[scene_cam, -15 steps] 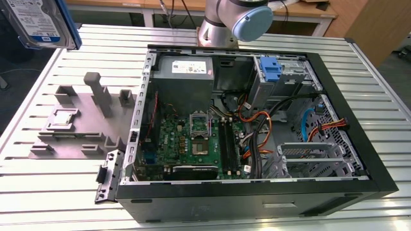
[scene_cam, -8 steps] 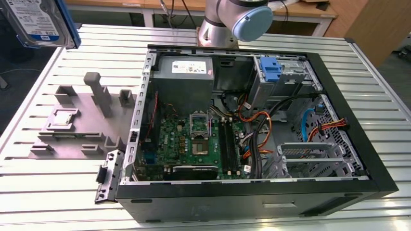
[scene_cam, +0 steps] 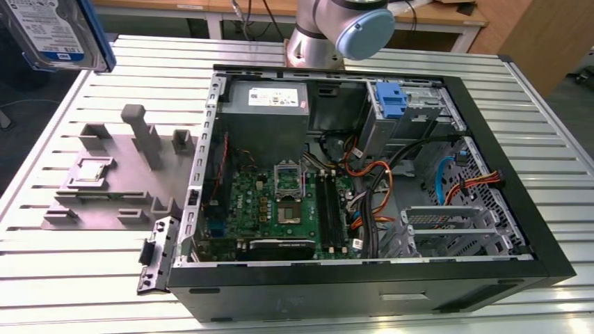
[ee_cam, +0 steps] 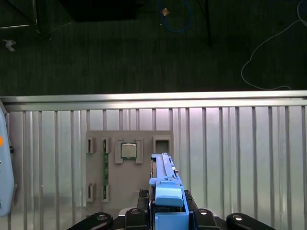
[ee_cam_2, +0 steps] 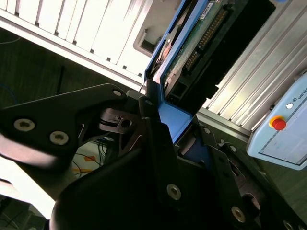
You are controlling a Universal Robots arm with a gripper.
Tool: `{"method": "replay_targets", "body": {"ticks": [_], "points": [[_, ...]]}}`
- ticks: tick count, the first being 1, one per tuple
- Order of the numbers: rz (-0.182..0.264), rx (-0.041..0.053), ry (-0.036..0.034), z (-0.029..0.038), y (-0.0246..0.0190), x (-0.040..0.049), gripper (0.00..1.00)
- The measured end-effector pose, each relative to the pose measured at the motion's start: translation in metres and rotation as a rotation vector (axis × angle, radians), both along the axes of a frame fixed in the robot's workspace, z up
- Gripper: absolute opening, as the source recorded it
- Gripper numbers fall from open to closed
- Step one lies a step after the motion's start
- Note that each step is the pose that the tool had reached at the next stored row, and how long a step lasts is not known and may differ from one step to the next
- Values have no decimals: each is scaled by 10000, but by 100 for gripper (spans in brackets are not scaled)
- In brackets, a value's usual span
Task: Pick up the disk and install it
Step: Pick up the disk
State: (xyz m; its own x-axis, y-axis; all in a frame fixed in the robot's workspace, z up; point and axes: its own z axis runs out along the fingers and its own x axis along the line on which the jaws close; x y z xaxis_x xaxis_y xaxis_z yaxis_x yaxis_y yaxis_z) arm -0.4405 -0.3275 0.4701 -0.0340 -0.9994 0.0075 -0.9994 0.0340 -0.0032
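The disk [scene_cam: 51, 31] is a flat silver drive with a white-and-blue label and a blue bracket round its edges. It is held up off the table [scene_cam: 74, 278] at the exterior view's far left, label facing the camera. The gripper [ee_cam: 167, 210] clamps its bracket end. The second wrist view shows its green circuit-board underside.

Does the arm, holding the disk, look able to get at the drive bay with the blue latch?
Probably yes: the claw grips the disk, the computer case lies open, and nothing covers the drive bay. Cables run beside it.
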Motion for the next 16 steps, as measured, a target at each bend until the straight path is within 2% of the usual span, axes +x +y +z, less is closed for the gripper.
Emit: {"method": "replay_targets", "body": {"ticks": [16], "points": [[0, 1, -1, 0, -123, 0, 37]]}}
